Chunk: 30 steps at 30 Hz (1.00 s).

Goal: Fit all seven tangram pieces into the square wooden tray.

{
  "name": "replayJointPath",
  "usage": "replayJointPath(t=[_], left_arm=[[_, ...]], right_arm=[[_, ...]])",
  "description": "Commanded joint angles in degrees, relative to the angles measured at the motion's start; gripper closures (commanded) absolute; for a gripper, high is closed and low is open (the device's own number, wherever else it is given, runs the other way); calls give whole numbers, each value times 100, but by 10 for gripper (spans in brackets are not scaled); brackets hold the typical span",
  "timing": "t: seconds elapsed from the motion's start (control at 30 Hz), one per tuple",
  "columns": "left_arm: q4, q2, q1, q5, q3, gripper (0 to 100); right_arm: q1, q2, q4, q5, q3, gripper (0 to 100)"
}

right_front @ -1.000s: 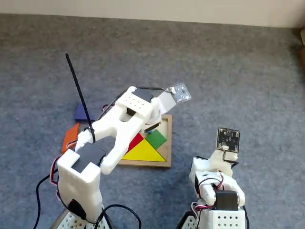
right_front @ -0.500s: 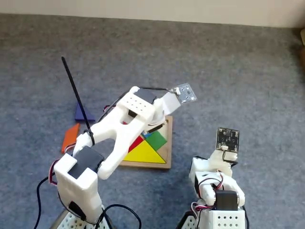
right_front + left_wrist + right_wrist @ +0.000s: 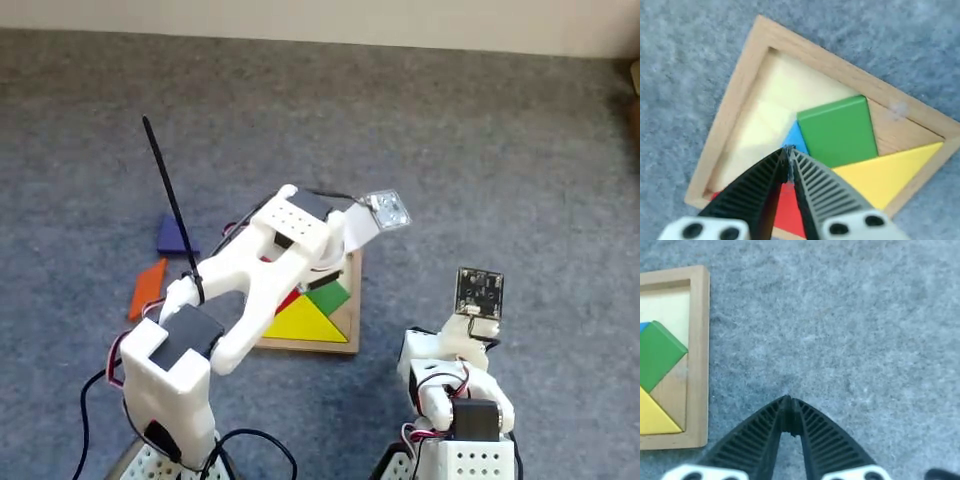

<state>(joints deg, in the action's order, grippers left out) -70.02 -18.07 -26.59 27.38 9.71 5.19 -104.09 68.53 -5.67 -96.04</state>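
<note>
Stock-take of the tangram job, as we read it on the grey carpet (image 3: 500, 150).

1. Tray (image 3: 352, 300): square and wooden, lying toward the carpet's near edge, between the two arm bases and slightly turned.
2. Seated pieces:
   - The yellow triangle (image 3: 300, 320) has its long side along the tray's near rim and its apex pointing at the tray's centre.
   - The green square (image 3: 837, 130) sits just beside it.
   - The blue piece (image 3: 795, 140) and the red piece (image 3: 787, 210) meet near the centre.
   - A pale area (image 3: 785, 95) fills the far part; we take it for the tray's bare floor, still empty.
   - A plain wood-coloured triangle sits between the green square, the yellow triangle and the rim.
3. Loose pieces, well apart from the tray toward the carpet's left edge:
   - The orange parallelogram (image 3: 148, 288) has its long axis running roughly near to far, with a slight lean.
   - The purple triangle (image 3: 172, 237) lies beyond it, apex toward the far edge.
4. Left gripper (image 3: 789, 157): over the tray's middle, tips together above the blue and red pieces, holding nothing.
5. Right gripper (image 3: 790, 415): tips together and empty, low over bare carpet off the tray's right rim.

Step in hand, in our judgement: the tray is partly filled and two pieces are not yet fetched. The next move calls for the left arm to rise clear of the tray and part its jaws. It should then take a loose piece across its short width and turn it to match the open gap.
</note>
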Motion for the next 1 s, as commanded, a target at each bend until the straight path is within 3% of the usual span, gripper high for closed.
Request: replayJointPath(t=[0.0, 0.17, 0.33, 0.6, 0.8, 0.97], left_arm=[[-299, 268, -198, -44, -286, 969], [-527, 1121, -145, -53, -277, 969], [-870, 2079, 330, -62, -277, 969], [-1354, 2826, 2141, -44, -268, 954], [-1495, 2862, 3415, -44, -75, 769], [-1415, 2826, 4286, -26, 338, 719]], right_arm=[[-66, -57, -101, 44, -708, 992], [-66, -57, -101, 44, -708, 992], [-66, -57, -101, 44, -708, 992], [-66, -57, -101, 44, -708, 992], [-66, -57, -101, 44, -708, 992], [-66, -57, -101, 44, -708, 992]])
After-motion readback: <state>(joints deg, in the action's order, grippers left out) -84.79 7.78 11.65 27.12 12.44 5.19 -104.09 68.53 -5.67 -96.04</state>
